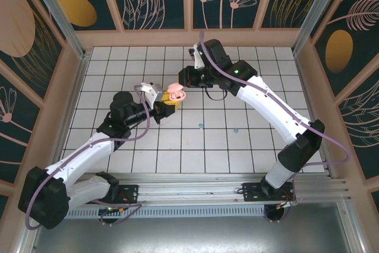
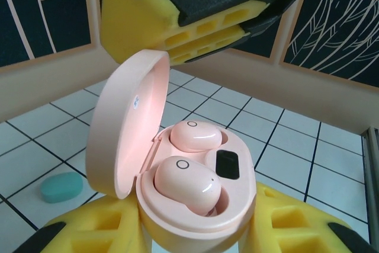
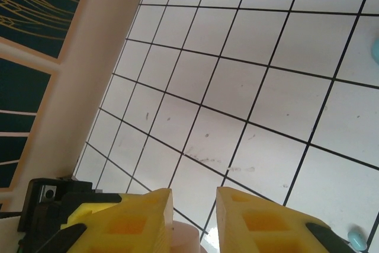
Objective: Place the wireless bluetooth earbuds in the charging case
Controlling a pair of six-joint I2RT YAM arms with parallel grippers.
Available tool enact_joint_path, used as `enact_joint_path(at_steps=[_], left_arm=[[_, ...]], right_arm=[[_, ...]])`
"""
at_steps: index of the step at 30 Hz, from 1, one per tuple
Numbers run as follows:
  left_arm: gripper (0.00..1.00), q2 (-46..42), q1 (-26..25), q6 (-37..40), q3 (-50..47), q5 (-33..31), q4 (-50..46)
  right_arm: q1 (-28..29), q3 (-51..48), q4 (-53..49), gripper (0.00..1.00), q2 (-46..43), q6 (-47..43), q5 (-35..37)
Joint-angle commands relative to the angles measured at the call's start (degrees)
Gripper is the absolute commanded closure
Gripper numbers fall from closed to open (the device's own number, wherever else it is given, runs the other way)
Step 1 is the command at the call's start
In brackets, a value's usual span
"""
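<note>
My left pincer [image 2: 198, 232] is clamping the pink case [image 2: 118, 134], lid up, and both pink earbuds [image 2: 186, 185] are sitting inside. My right pincer [image 3: 194, 217] is hanging just above, and it is not gripping anything. Two teal earbuds [image 1: 201, 125] are lying on the tiles [image 1: 177, 146] — not yet put away.

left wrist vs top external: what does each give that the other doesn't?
Left wrist: the pink charging case, lid up, with two pink earbuds seated in its wells, a dark little window beside them, and a teal oval item on the tiles to its left. Top external: how the left arm and right arm stand, plus two tiny teal earbuds loose nearer the bases. Both: the left gripper clamped on that case.
</note>
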Motion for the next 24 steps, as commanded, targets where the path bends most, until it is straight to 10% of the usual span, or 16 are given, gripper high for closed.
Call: enact_joint_path(at_steps=[1,11,24], left_arm=[[0.83,0.12,-0.08,-1.08,2.33,1.21,2.42],[0.83,0.38,-0.06,-1.26,2.71,1.15,2.15],[0.83,0.3,-0.04,-2.07,3.69,2.55,1.98]], right_arm=[[-0.44,-3.51,-0.49,0.74,-3.59,-1.76,-2.03],[-4.84,-16.02,7.23,0.71,-14.54,1.8,-5.0],[-7.52,-26.6,24.62,0.36,-15.5,12.88,-19.56]])
